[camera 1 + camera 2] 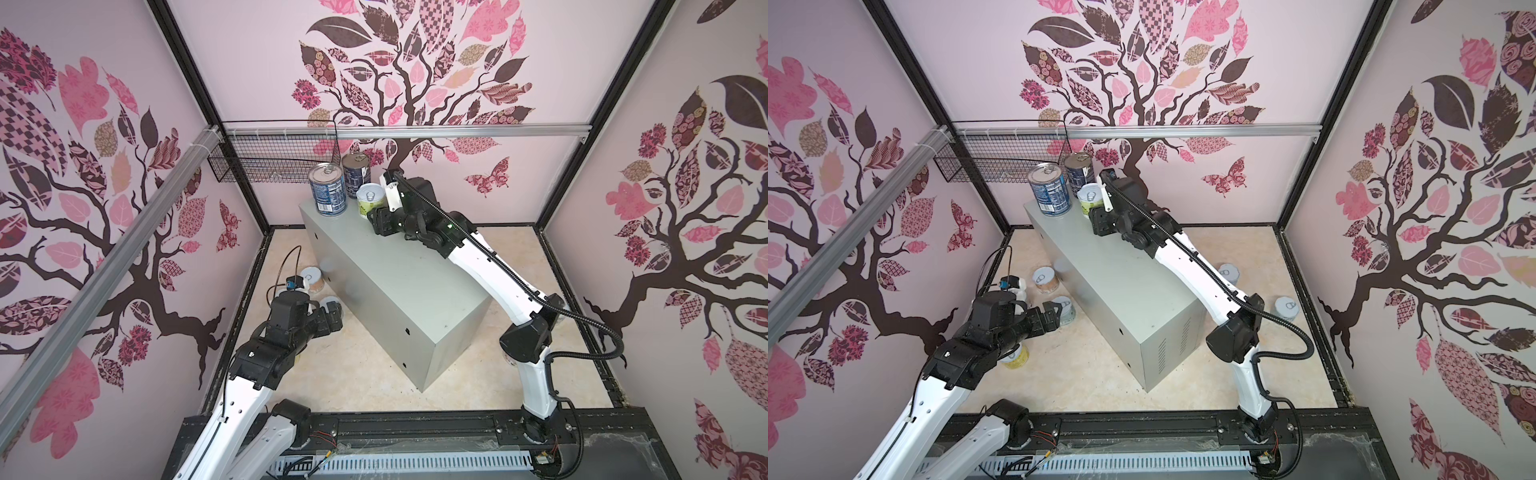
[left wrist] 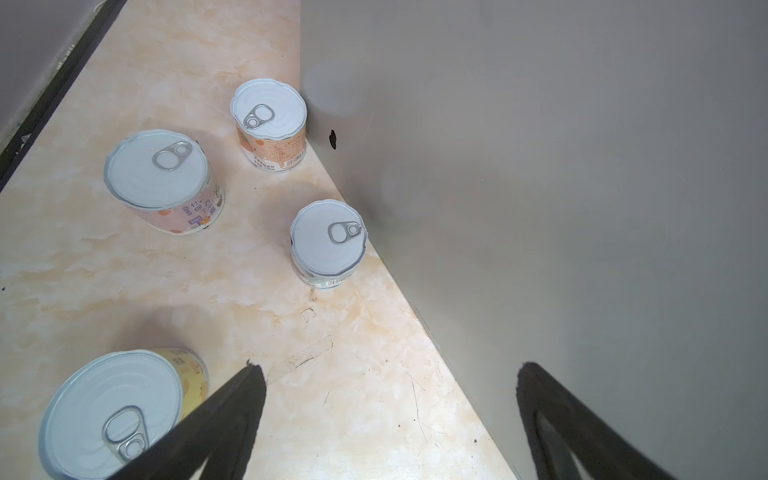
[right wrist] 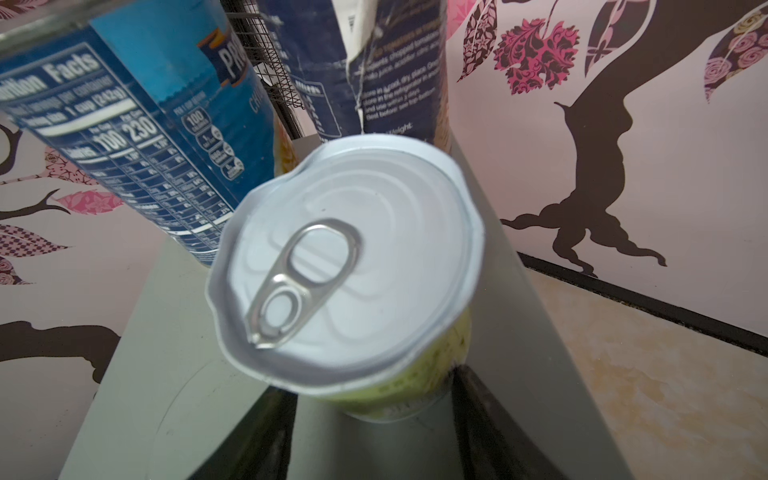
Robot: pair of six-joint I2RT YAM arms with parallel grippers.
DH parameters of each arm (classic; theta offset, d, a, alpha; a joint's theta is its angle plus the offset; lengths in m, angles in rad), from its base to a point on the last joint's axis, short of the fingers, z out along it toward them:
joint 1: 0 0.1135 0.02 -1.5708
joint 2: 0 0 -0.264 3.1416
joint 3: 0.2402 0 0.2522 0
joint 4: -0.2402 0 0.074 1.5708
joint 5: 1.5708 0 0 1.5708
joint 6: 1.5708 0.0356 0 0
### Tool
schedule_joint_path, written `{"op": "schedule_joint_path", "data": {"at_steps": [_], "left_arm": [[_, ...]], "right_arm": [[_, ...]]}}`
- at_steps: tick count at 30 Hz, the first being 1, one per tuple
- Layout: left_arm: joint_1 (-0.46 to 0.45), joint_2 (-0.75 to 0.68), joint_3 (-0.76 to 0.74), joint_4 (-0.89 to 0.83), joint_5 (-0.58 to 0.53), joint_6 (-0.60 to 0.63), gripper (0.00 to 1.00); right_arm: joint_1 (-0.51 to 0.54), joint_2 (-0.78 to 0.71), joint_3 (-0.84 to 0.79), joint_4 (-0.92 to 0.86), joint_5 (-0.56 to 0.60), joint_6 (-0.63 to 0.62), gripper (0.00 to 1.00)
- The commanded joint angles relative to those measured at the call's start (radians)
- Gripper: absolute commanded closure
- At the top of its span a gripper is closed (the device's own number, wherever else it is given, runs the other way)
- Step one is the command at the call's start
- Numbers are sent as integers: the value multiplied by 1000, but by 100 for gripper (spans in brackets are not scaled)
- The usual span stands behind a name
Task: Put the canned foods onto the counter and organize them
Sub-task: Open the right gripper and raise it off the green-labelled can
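Left gripper (image 2: 388,374) hangs well above the floor (image 2: 124,291), jaws spread wide, holding nothing. Four short cans stand on that side: the yellow can (image 2: 112,411) right beside one finger, the pink can (image 2: 160,170) further out, and the peach can (image 2: 268,110) and pale can (image 2: 328,237) both tight against the counter (image 2: 540,166) wall. Risk there: if I go for either wall-side can, I doubt a finger fits between can and wall, so it rams the box or tips the can. The yellow can could also get clipped on the swing. On the counter's far end stand the nearer blue can (image 1: 327,193) and the farther blue can (image 1: 356,170). The green can (image 1: 371,197) is just beside them near the right-hand edge, with the right gripper (image 1: 376,218) closed on its lower body. I can't tell if its base is fully down. Risks: releasing it high or tilted sends it into the blue cans or off the edge, a dragging finger pulls it back along, and pushing deeper knocks the tall pair. On the right floor are the near-wall can (image 1: 1228,272) and the outer can (image 1: 1284,307), not yet picked up. I count nine cans; a tenth isn't in view.
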Motion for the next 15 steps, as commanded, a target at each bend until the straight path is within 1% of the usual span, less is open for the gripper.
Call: {"op": "schedule_joint_path", "data": {"at_steps": [1,13,15], "left_arm": [[-3,-4,-20,5,1,3,2],[2,3,-20,4,-3,4,2],[5,4,-21,6,-3,3,2]], "right_arm": [[-4,50,33,-31,-11,-3,37],[-11,59,57,-27,-31,-10,36],[-11,55,58,-32,-31,-12,32]]}}
